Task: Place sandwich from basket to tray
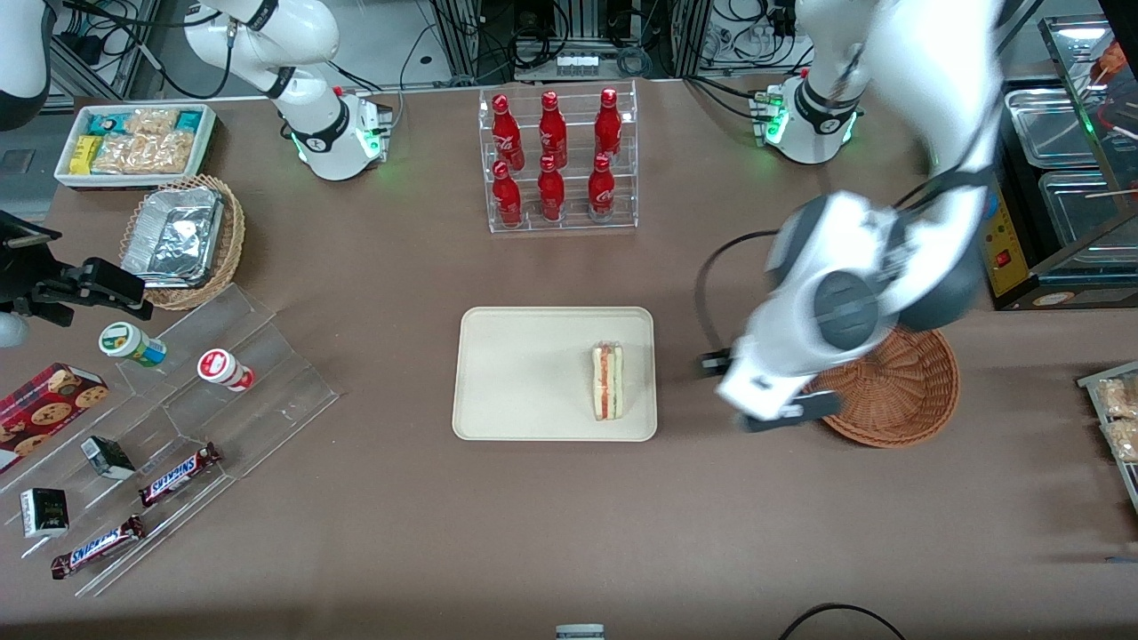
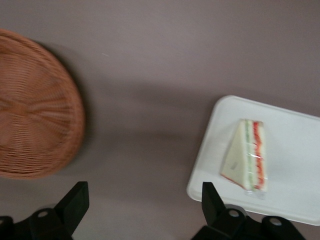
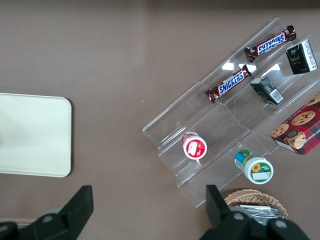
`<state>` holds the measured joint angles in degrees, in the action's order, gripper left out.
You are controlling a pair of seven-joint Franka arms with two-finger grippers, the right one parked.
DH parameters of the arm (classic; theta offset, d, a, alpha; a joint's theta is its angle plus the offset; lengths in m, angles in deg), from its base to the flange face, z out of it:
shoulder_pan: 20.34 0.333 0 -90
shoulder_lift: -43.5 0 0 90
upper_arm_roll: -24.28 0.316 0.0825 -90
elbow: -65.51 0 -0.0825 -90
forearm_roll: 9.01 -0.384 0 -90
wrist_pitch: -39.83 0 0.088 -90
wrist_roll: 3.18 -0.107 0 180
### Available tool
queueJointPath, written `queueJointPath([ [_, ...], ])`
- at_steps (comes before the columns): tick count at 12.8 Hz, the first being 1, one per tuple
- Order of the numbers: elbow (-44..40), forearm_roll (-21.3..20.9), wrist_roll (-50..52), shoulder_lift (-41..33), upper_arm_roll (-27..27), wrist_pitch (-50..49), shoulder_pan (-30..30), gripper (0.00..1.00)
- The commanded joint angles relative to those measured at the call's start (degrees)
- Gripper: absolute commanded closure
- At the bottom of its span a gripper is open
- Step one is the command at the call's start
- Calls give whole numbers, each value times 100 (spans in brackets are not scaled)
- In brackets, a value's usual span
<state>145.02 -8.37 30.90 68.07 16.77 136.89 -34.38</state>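
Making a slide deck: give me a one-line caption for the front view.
Sandwich lies on the tray; open gripper hovers between tray and basket.

We are seeing a cream tray [image 1: 533, 373] holding a sandwich [image 1: 608, 382] striped white, orange-red and green. A reddish-brown woven basket [image 1: 898, 391] is sitting on the brown table [image 1: 569, 516], the black-fingered gripper [image 2: 142, 207] hanging open beside it.

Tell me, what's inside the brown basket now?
Nothing shows inside the basket: the wrist view sees only bare weave. In the front view the arm covers part of it. The sandwich lies on the tray. The open gripper hangs above the table between basket and tray.
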Motion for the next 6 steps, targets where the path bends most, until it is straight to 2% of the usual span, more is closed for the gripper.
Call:
queueJointPath([
  [1, 941, -187, -435, -916, -58, 111, 515, 0],
  [4, 1363, -328, -586, -1532, -58, 120, 815, 0],
  [6, 1584, -249, -1330, -1875, 21, 85, 1139, 0],
])
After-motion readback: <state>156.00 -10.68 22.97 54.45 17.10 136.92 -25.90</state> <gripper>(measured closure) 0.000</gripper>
